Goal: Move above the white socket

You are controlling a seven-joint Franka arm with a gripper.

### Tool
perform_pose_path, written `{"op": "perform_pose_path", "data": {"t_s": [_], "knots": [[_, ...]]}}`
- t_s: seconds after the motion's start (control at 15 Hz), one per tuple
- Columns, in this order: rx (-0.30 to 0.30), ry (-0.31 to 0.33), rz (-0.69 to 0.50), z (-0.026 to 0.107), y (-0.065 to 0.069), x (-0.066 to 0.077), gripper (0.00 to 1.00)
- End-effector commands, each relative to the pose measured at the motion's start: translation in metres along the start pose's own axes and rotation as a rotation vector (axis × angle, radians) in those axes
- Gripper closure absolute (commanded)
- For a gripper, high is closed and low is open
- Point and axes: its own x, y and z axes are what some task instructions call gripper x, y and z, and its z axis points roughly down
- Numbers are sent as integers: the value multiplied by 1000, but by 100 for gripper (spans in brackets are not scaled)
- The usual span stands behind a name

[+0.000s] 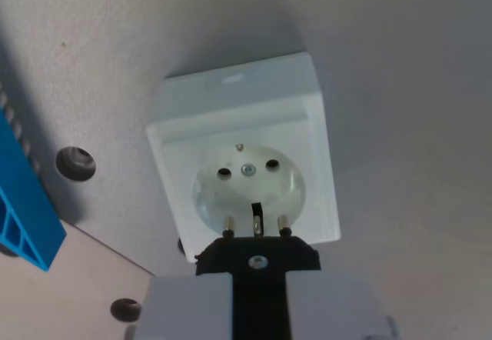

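Observation:
A white square socket point(244, 155) lies on the grey surface in the middle of the wrist view, its round recess with two pin holes and a centre screw facing the camera. At the bottom centre my gripper point(257, 278) is shut on a black plug point(257, 254). The plug's two metal pins point at the lower rim of the socket's recess, short of the pin holes. The pale fingers point(188, 305) fill the bottom edge and hide the plug's lower part.
A blue ribbed plastic part point(23, 209) lies at the wrist view's left edge. Two dark screw holes point(75, 163) sit in the grey plate left of the socket, one higher and one lower. A seam separates this plate from a lighter panel at the lower left.

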Motion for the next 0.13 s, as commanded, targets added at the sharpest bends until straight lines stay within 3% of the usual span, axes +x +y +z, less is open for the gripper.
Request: {"op": "perform_pose_path", "data": {"t_s": [0.07, 0.13], "knots": [[-96, 80, -80, 9, -4, -3, 100], [-97, 77, -73, 10, -4, -3, 100]]}}
